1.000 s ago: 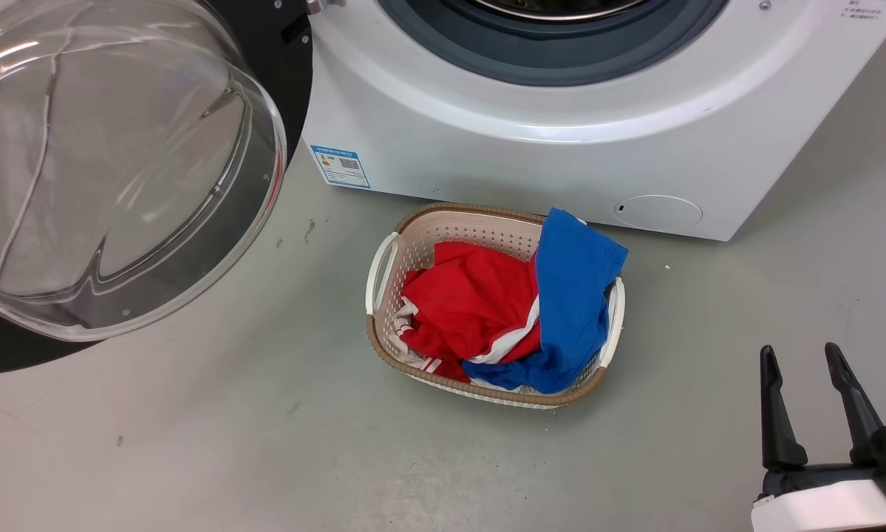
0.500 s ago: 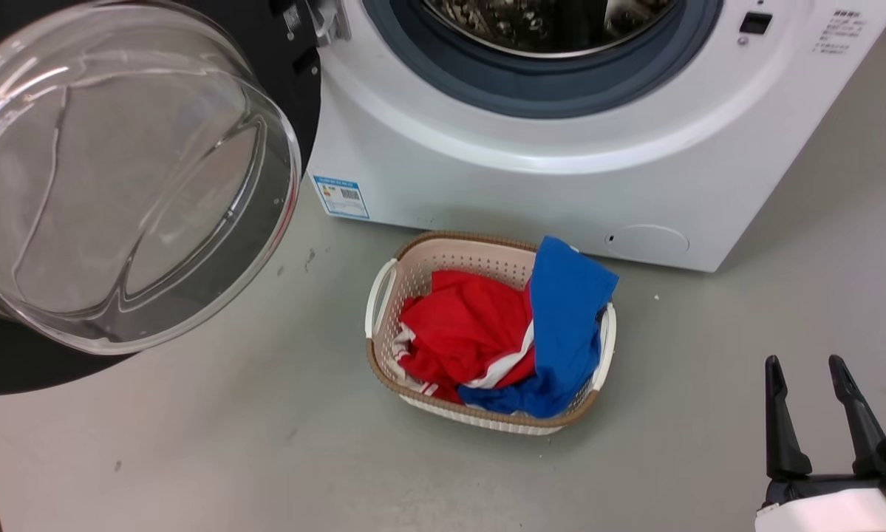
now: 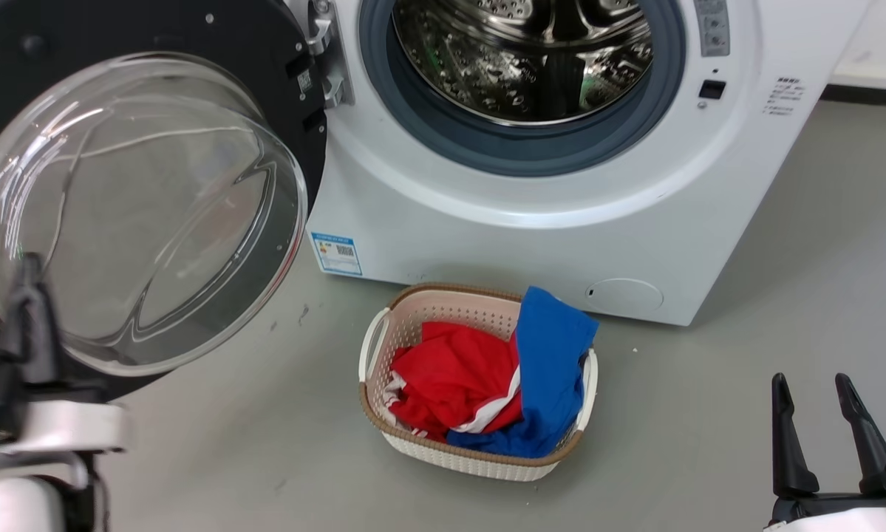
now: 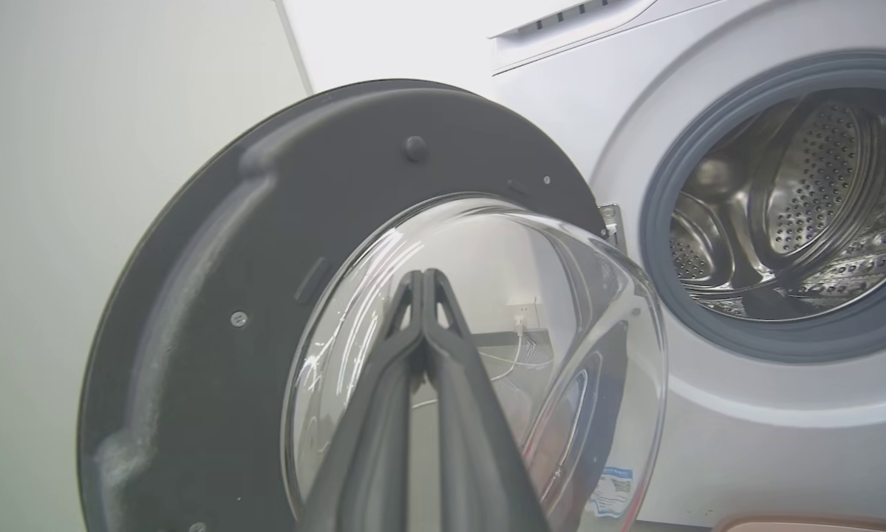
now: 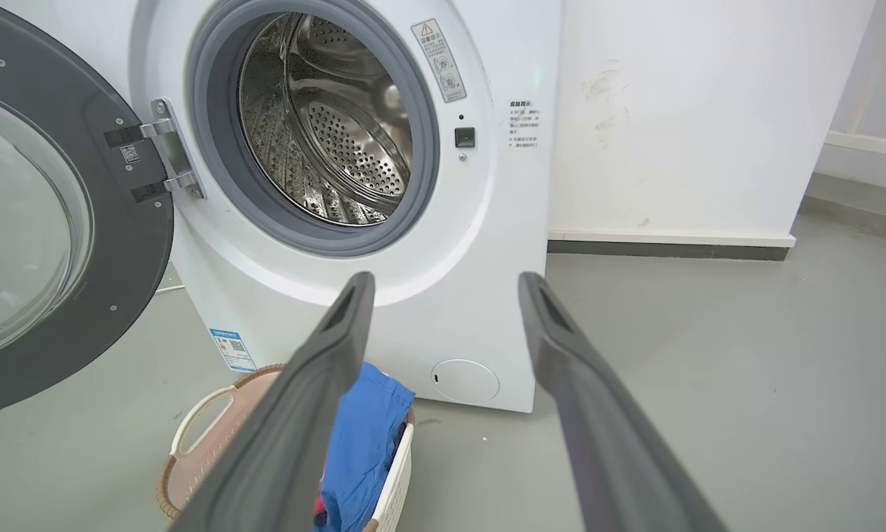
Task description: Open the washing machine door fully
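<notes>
Your left tool [image 4: 424, 277] is pinched tight, fingers pressed together with nothing between them, pointing at the glass bowl [image 4: 487, 310] of the door [image 3: 191, 44]. You can't tell whether it touches the glass. The door stands swung out to the left of the drum [image 3: 524, 59]. Your right tool [image 3: 810, 380] is spread wide and empty, well right of the laundry basket [image 3: 450, 292].

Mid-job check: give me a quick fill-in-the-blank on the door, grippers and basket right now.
In the head view, the washing machine door hangs on a metal hinge at the drum opening's ____ side.
The left gripper is shut; the right gripper is ____.
The laundry basket holds a red garment and a ____ one.
Missing words: left; open; blue.
</notes>
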You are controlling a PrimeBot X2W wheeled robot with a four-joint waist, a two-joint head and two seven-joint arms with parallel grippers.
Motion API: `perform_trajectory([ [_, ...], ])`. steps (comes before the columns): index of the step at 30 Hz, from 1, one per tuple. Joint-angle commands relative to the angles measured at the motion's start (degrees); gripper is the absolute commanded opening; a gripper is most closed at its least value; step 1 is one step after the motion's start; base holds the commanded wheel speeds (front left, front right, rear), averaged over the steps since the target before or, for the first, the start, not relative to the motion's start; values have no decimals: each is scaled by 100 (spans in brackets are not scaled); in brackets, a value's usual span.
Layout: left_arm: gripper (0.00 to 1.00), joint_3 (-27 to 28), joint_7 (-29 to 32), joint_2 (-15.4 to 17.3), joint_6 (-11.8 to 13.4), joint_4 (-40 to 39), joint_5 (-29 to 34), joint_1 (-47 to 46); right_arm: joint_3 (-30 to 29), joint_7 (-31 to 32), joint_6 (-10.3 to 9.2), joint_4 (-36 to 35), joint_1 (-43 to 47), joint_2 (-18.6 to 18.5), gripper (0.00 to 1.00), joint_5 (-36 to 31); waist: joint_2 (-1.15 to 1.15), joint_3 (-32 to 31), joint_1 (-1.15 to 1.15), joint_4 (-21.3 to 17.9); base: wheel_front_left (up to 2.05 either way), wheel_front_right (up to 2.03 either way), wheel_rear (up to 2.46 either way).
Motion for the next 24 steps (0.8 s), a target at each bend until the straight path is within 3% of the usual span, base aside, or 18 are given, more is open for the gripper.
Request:
perform_trajectory([
  [1,0,-73,13,-45,-26,-67,16,99,-3,-11,-1,-41,47,9,100,38,0,-67,0,-41,0,0,0],
  [10,0,-865,13,-460,-150,-242,60,479,-9,-11,-1,-254,176,9,100,59,0,-300,0,-228,0,0,0],
  [24,0,-1447,13,-885,-211,207,-250,1004,11,-11,-1,-329,395,9,100,150,0,-438,0,-559,0,0,0],
])
